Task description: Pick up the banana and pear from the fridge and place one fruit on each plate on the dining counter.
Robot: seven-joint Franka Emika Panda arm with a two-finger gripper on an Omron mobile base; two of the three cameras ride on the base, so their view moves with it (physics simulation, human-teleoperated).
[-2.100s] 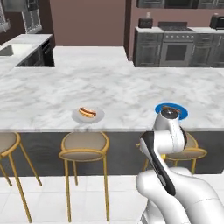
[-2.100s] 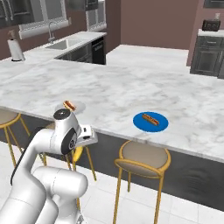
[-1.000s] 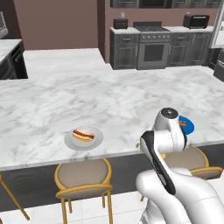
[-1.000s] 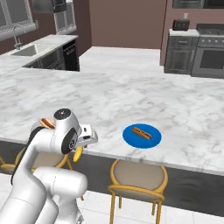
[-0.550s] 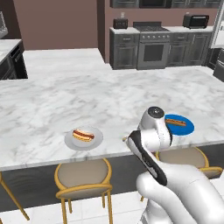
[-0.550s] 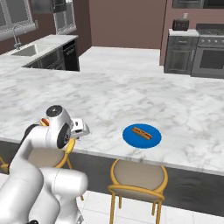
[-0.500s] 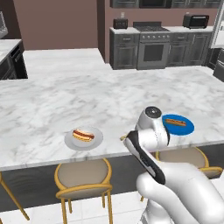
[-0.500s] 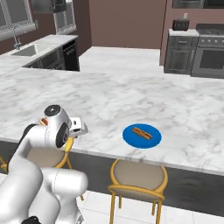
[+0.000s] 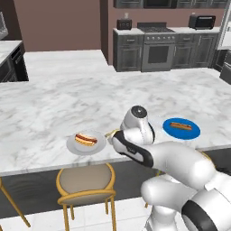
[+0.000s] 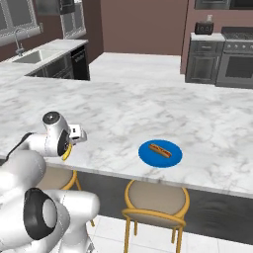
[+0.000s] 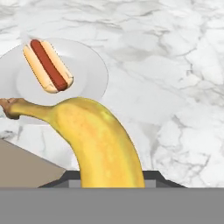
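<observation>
My gripper (image 11: 111, 178) is shut on the banana (image 11: 101, 142), a yellow curved fruit with a brown stem tip. In the hand view the banana hangs over the front of the dining counter (image 11: 175, 65), just short of the pale plate (image 11: 89, 65), which holds a hot dog (image 11: 47, 65). The left base view puts the gripper (image 9: 114, 135) right beside the pale plate (image 9: 72, 147), with the banana (image 9: 110, 133) peeking out. The blue plate (image 9: 170, 129) lies to the right with another hot dog (image 9: 182, 126) on it. From the right base, the banana (image 10: 65, 152) hangs under the gripper (image 10: 74, 137). Pear is out of view.
Gold-legged stools (image 9: 85, 181) (image 10: 155, 200) stand under the counter's front edge. The blue plate (image 10: 147, 156) sits near that edge in the right base view. Dark cabinets and a range (image 9: 155, 49) line the far wall; a sink (image 10: 29, 57) is far left.
The arm has swung left along the counter's front edge, carrying the banana away from the blue plate toward the pale plate. Plates and hot dogs have stayed put.
</observation>
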